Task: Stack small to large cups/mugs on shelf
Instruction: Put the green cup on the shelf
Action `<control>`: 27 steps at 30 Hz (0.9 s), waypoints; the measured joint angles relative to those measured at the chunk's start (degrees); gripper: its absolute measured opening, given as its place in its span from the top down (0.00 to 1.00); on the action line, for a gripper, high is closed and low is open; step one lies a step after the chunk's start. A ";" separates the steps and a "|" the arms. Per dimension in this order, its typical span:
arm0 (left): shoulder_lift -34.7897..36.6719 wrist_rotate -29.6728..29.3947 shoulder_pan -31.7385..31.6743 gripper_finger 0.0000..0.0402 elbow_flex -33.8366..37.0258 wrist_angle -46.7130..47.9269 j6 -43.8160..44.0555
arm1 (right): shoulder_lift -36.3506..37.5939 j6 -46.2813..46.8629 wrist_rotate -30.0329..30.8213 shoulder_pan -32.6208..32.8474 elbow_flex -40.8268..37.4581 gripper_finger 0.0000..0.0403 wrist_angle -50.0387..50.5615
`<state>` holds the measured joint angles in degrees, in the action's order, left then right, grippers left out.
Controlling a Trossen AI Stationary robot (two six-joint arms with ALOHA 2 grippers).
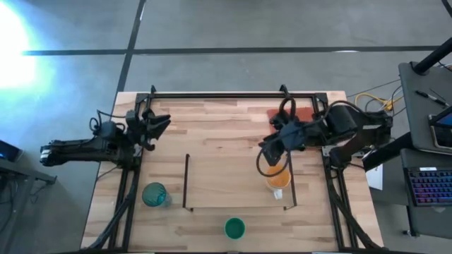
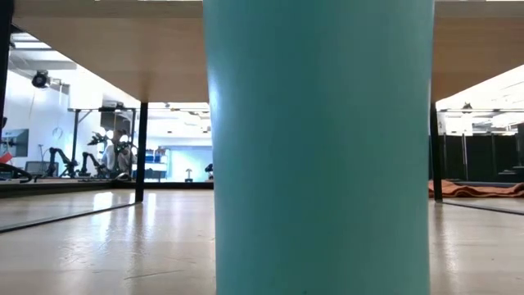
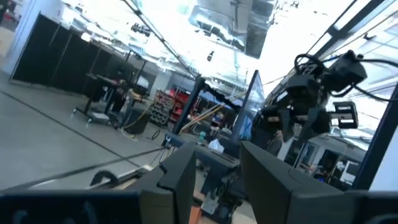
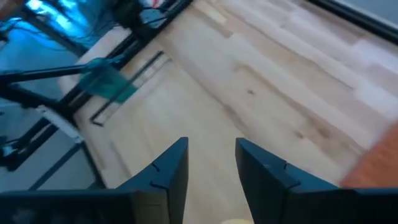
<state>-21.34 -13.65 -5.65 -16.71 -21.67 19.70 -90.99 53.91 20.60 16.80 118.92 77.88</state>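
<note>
The orange mug (image 1: pixel 279 180) stands on the light wood shelf (image 1: pixel 233 176), close to the shelf's right dark bar (image 1: pixel 291 185). The teal tumbler (image 1: pixel 155 195) stands on the table left of the shelf and also shows in the right wrist view (image 4: pixel 109 84). The green cup (image 1: pixel 234 228) stands at the near edge; its wall (image 2: pixel 319 147) fills the middle of the low view. My right gripper (image 1: pixel 270 149) is open and empty, just above and to the far side of the orange mug. My left gripper (image 1: pixel 161 124) is open and empty, raised at the table's left.
A red-orange cloth (image 1: pixel 289 113) lies at the far right of the table, partly under my right arm. Dark frame rails (image 1: pixel 233 94) run along the table's far edge and sides. Bare wood (image 1: pixel 226 134) lies between the two arms.
</note>
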 joint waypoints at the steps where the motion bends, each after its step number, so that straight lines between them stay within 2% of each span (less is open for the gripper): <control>1: -0.49 0.31 -0.02 0.72 -0.62 -0.01 -0.06 | -0.46 -0.14 -0.61 0.04 0.77 0.69 -0.36; 9: -3.69 10.83 0.00 0.72 -3.53 -0.25 0.96 | -8.12 0.36 -1.72 3.44 7.27 0.72 -0.36; 15: -4.49 14.20 -0.02 0.72 -3.65 2.01 1.75 | -13.16 7.88 -3.73 5.93 9.93 0.74 -0.10; 20: -4.53 19.48 -0.01 0.72 -3.50 5.11 6.81 | -17.47 14.05 -7.62 9.50 12.67 0.74 -0.33; 24: -4.57 22.15 -0.02 0.72 -3.48 5.09 11.60 | -20.50 18.71 -8.09 13.07 16.19 0.75 -0.77; 27: -4.98 23.04 0.00 0.72 -3.44 5.08 14.60 | -20.70 23.28 -8.20 15.90 15.76 0.76 -3.15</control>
<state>-26.33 9.39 -5.65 -20.15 -16.59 34.31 -111.69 77.18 12.40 32.70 134.68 74.72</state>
